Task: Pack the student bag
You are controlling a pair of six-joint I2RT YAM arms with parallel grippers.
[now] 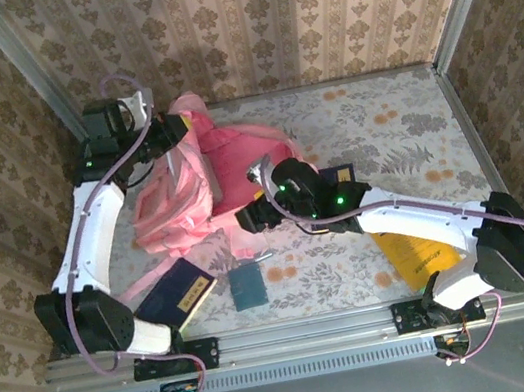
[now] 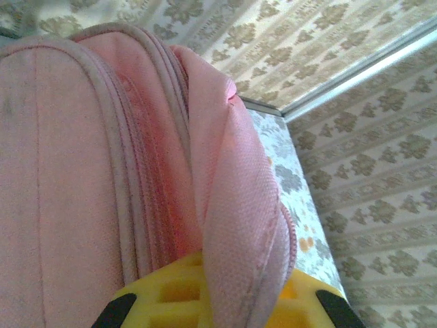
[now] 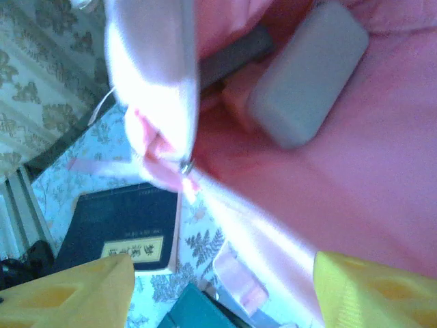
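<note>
Pink student bag [image 1: 236, 165], floral table [image 1: 381, 124]

1. Top view: even, bright light; faint, soft shadows; sharp focus throughout.
2. Left wrist view: student bag [image 2: 102, 171] close up, slightly soft.
3. Right wrist view: bluish cast, blurred, bag fabric blown out white.

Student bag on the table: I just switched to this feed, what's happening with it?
The left hand looks clamped on a flap of the pink student bag, holding it up. The right hand is open at the bag's mouth, where a grey object lies inside. A dark blue book, a teal item and a yellow folder lie outside on the table.
</note>
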